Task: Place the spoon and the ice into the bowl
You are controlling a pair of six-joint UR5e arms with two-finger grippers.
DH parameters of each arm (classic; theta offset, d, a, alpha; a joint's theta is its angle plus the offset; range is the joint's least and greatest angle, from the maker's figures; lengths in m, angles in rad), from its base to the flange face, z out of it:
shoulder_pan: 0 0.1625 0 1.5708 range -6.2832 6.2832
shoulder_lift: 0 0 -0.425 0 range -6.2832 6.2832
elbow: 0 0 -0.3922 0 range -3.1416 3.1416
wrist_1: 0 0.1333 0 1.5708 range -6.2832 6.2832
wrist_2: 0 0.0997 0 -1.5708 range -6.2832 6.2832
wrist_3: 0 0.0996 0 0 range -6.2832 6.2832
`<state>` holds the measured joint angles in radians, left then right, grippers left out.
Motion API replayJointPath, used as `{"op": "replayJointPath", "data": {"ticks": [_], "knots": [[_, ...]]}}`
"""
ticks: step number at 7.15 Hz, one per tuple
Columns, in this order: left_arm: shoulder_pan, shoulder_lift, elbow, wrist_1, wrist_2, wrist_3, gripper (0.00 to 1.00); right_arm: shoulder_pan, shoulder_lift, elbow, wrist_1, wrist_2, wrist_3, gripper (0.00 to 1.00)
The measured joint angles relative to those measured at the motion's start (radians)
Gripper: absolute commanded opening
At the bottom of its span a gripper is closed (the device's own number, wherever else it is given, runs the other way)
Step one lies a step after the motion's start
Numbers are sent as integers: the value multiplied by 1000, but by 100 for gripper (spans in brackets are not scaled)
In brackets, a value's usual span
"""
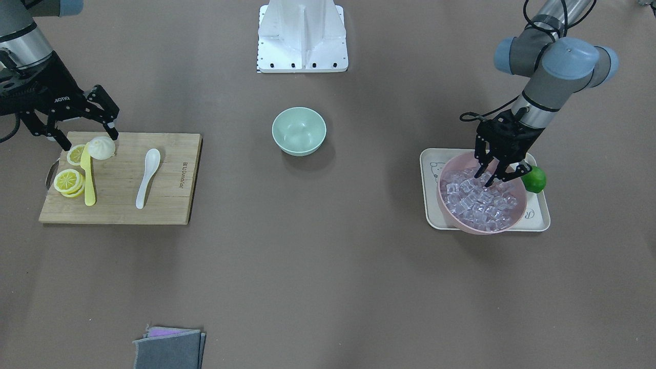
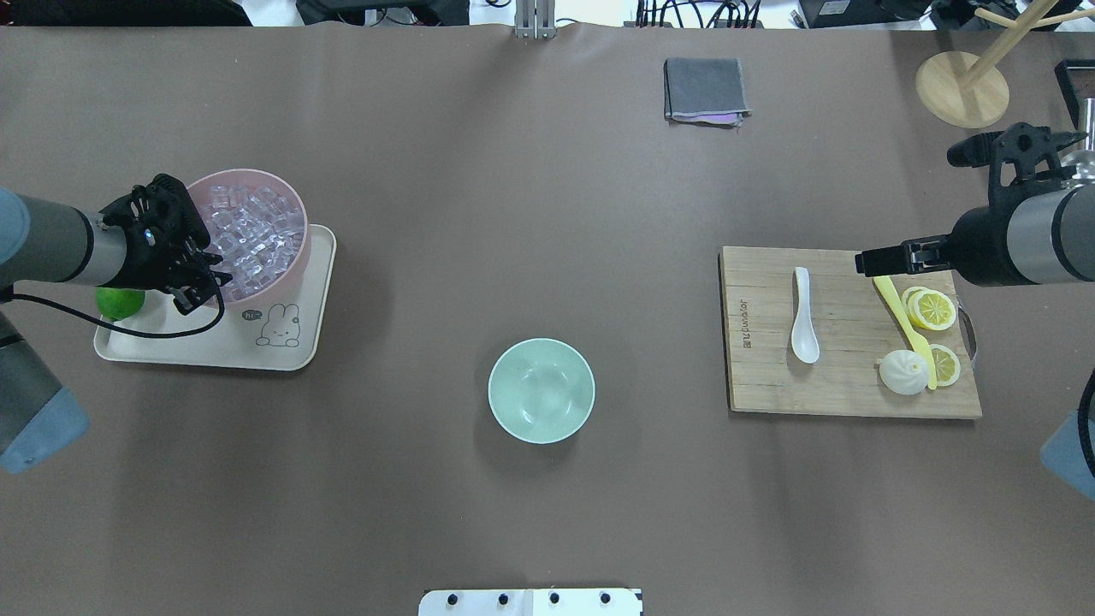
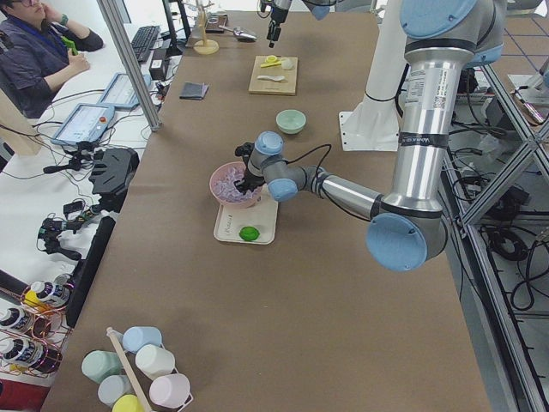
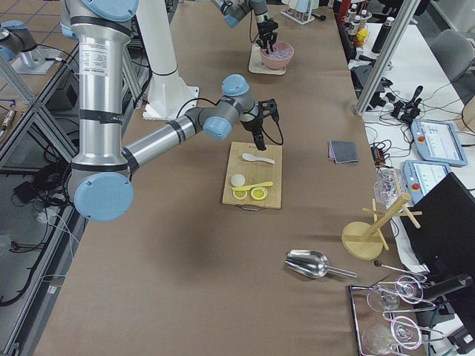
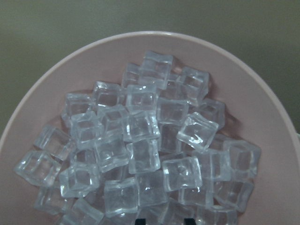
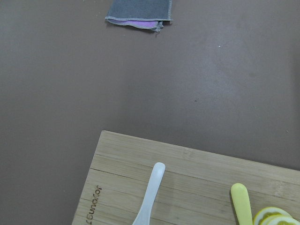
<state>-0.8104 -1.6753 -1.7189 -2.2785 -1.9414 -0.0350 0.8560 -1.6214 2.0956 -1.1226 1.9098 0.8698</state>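
The left gripper (image 1: 500, 177) is held with its jaws apart, fingertips lowered over the ice cubes (image 1: 476, 202) heaped in the pink bowl (image 1: 484, 228) on the cream tray (image 1: 538, 218). The right gripper (image 1: 88, 139) is spread wide above the lemon-slice (image 1: 68, 180) end of the wooden cutting board (image 1: 169, 205). On that board the white spoon (image 1: 147, 177) is laid flat. The mint-green bowl (image 1: 299, 130) is set mid-table, well apart from both.

brown table (image 2: 547, 171) flanked by tiled floor (image 4: 22, 311) and aluminium posts (image 3: 129, 60).

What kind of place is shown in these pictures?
Probably a robotics lab, not a kitchen: an aluminium frame post, a teach pendant, and an operator sitting beside the table.
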Motion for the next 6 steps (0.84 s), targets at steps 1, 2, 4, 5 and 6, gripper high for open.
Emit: {"op": "replayJointPath", "data": {"ticks": [1, 2, 4, 5, 6], "knots": [[-10, -8, -2, 5, -20, -4, 0, 0, 0, -1, 1, 0, 0, 100], [-26, -16, -5, 7, -35, -18, 0, 0, 0, -1, 1, 0, 0, 100], [-49, -48, -24, 5, -68, -135, 0, 0, 0, -2, 2, 0, 0, 100], [-50, -68, -41, -1, -84, -238, 0, -2, 0, -3, 3, -2, 0, 100], [-48, -93, -60, -12, -92, -372, 0, -8, 0, -4, 4, -10, 0, 100]]}}
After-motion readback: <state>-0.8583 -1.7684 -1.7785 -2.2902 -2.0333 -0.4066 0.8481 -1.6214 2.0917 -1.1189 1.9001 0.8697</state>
